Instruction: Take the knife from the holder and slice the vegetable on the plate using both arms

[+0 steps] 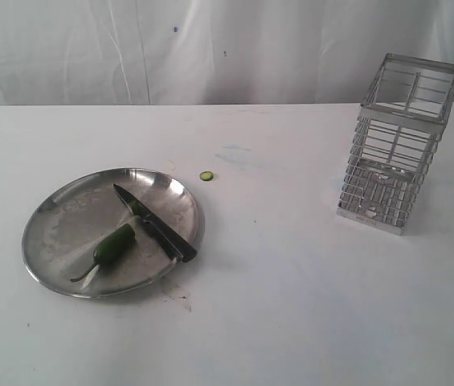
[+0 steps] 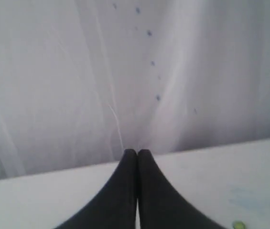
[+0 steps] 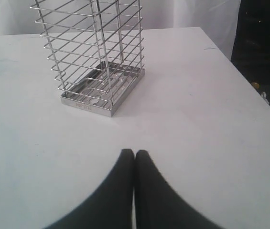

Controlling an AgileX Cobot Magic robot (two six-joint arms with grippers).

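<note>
One plate (image 1: 66,225), one knife (image 1: 155,223), one vegetable (image 1: 116,244), one green slice (image 1: 206,176), one holder (image 1: 403,113)

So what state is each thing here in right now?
Knife: lying on the plate.
Chili: lying on the plate, beside the knife.
Green slice: on the table, off the plate.
Holder: upright, empty.
Left gripper: shut, empty.
Right gripper: shut, empty.

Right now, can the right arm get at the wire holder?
Probably yes: only bare table lies between the shut right gripper and the holder, and the holder faces the gripper with nothing in front of it.
</note>
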